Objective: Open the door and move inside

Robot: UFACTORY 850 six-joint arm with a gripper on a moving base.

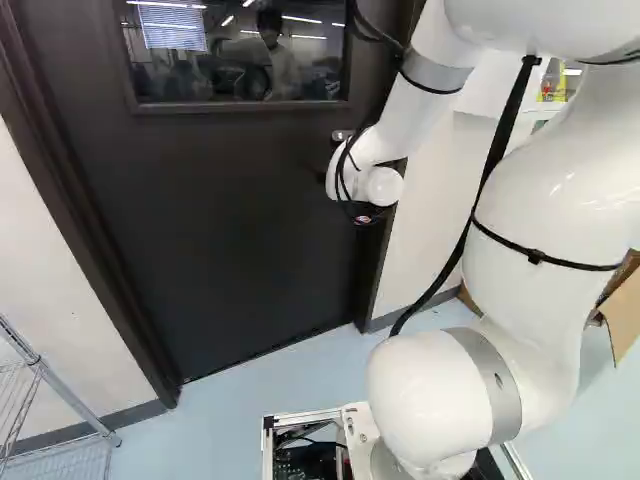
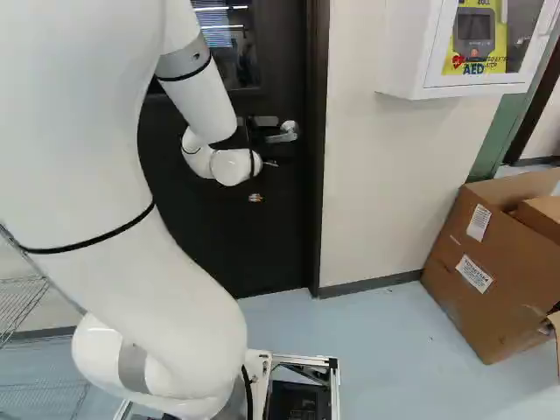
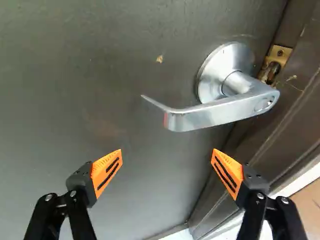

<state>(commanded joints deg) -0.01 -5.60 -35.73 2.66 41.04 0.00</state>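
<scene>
In the right base view my gripper is mostly hidden behind the wrist, close to the dark door. The silver lever handle shows just beyond the wrist there. Seen from the wrist, the gripper stands wide open, orange pads apart with nothing between them. Ahead of the fingertips lies the lever handle, untouched, its round base on the door. A brass latch plate shows at the door's edge beside the frame. The door looks shut.
The door frame borders a white wall. A wire rack stands at the left of the left base view. In the right base view, a white AED cabinet hangs on the wall, with cardboard boxes on the floor below it.
</scene>
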